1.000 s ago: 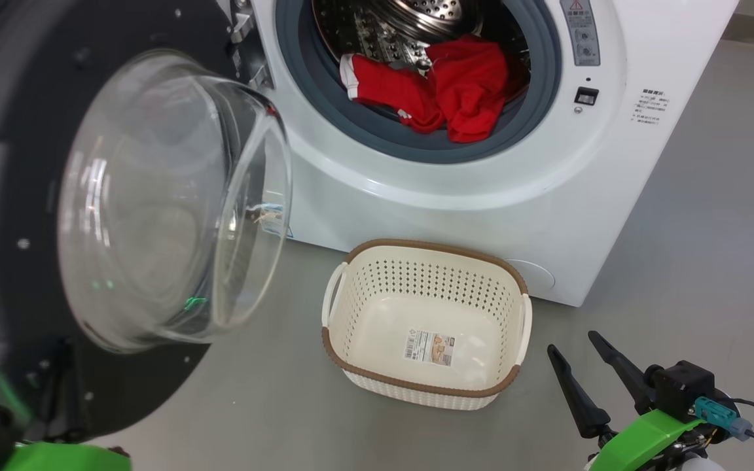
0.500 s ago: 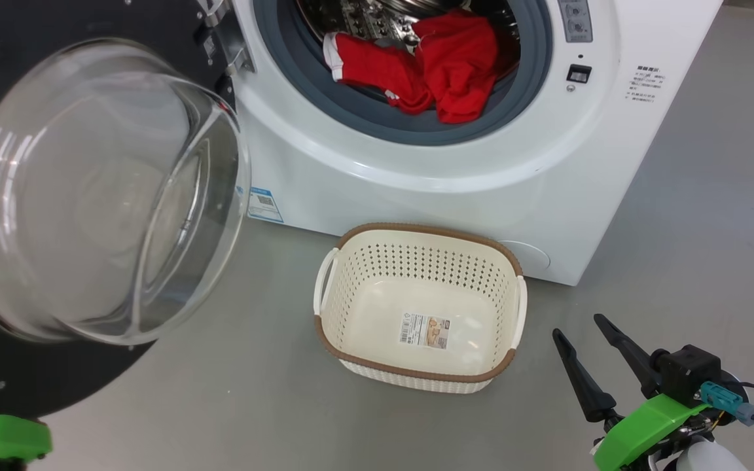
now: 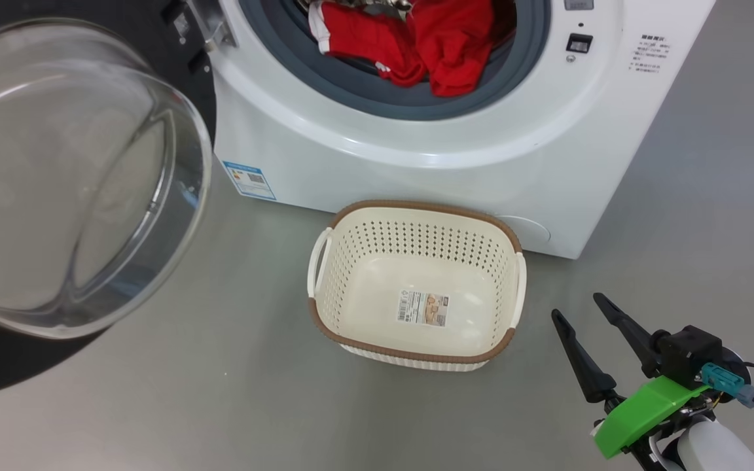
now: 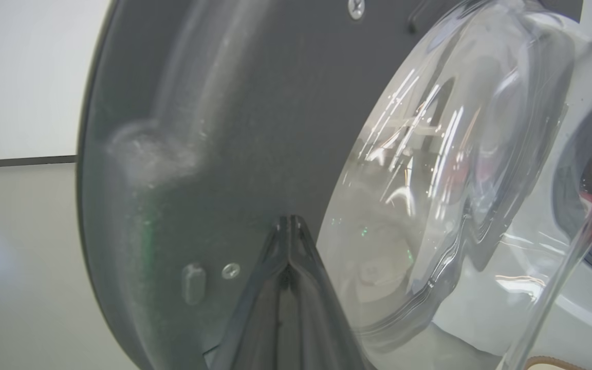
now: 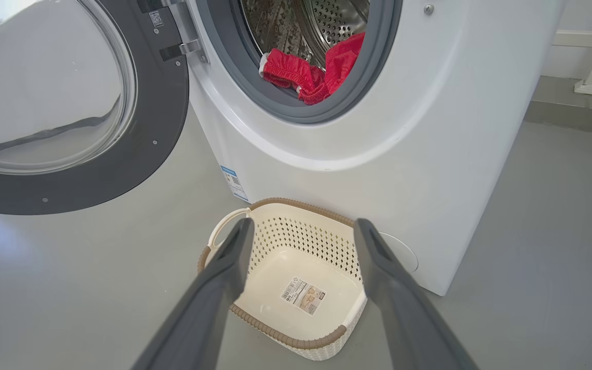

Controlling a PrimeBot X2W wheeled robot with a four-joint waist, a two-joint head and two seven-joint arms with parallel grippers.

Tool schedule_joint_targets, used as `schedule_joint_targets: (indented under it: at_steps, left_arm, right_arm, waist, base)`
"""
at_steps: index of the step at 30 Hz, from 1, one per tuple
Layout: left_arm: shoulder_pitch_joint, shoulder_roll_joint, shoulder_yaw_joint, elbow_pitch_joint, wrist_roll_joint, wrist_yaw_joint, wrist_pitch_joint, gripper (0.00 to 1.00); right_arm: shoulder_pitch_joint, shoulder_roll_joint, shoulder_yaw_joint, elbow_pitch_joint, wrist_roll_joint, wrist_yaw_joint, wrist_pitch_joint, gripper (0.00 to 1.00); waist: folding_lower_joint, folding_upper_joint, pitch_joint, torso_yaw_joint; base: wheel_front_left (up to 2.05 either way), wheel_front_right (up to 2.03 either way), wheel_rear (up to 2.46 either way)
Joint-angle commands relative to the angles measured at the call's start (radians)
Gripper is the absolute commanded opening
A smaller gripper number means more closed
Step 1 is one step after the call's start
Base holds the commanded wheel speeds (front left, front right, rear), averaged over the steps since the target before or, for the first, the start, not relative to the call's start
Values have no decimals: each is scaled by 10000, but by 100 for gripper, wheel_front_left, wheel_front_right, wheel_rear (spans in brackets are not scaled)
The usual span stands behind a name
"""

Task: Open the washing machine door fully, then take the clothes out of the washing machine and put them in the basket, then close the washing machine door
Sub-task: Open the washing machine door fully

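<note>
left fingers [image 4: 275,293] pressed together | right fingers [image 3: 580,360] spread wide, holding nothing

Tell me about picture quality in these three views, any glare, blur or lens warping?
Left wrist view: bright glare streaks cross the washing machine door glass, and the left gripper, shut, is soft. Head view: even light, basket sharp, floor warped through the door glass. Right wrist view: wide-angle bend in the washing machine walls, right gripper fingers blurred.
</note>
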Motion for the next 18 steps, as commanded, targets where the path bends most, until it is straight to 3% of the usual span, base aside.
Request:
schedule_joint_targets:
  at_steps: [1,18]
  left_arm:
    - [-585,748,606,157,183,-62,-121,0]
    - [-1892,1325,1926,2138,1167,-606,-122,0]
  right_arm:
    - [-235,-121,289,-249,-99,16,-118,100]
    - [-476,-80,352,-275,-181,16,-118,100]
  waist:
    - [0,0,147,-85]
    - [0,0,549,-364]
  base:
    - [0,0,0]
    - [0,0,0]
